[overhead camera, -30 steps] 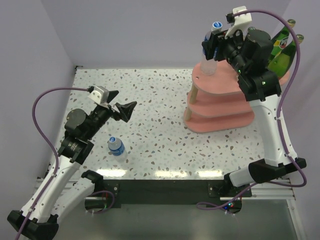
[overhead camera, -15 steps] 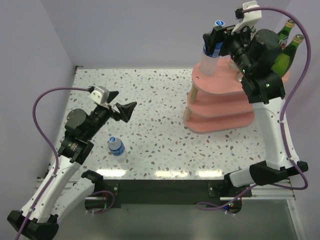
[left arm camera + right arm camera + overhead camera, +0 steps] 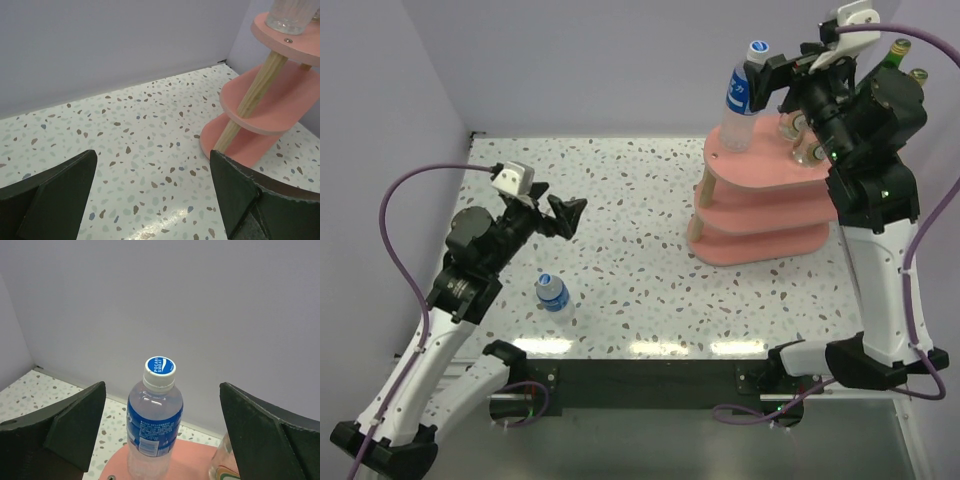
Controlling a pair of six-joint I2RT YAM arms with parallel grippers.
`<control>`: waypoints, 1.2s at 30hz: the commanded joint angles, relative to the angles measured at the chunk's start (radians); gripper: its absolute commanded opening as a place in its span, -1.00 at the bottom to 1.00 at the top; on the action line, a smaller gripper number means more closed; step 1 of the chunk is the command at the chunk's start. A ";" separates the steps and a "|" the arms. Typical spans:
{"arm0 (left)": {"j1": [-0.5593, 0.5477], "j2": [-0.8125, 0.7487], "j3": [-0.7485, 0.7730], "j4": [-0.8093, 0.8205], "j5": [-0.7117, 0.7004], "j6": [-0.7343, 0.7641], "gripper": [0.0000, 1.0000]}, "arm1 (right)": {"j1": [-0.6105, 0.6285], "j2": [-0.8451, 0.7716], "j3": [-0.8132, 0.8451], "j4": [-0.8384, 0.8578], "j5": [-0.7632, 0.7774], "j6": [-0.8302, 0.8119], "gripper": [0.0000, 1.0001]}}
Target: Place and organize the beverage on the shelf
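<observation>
Atop the shelf point(image 3: 760, 166) a blue-labelled bottle point(image 3: 738, 102) stands clear of the right gripper point(image 3: 765, 82).

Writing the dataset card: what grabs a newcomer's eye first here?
A blue-label bottle stands upright on the top tier of the pink shelf at the far right, with the right pincer open and backed off from it. A second bottle stands alone on the speckled table near the open left pincer.

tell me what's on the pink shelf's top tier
A blue-label bottle stands upright at the left end of the top board. A clear bottle is beside it. The right arm covers the rest, except a second clear bottle's base and two green bottle necks.
</observation>
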 commanded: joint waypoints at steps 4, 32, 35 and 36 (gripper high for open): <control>-0.004 0.058 0.131 -0.169 -0.004 -0.054 1.00 | -0.016 -0.094 0.011 -0.028 -0.132 -0.140 0.98; -0.003 0.179 0.383 -1.016 -0.109 -0.350 0.46 | 0.311 -0.216 -0.604 -0.609 -0.783 -0.867 0.88; -0.003 0.173 0.371 -1.085 -0.150 -0.380 0.40 | 0.372 -0.176 -0.653 -0.535 -0.766 -0.816 0.87; -0.003 0.174 0.371 -1.097 -0.153 -0.389 0.40 | 0.386 -0.166 -0.679 -0.518 -0.760 -0.807 0.87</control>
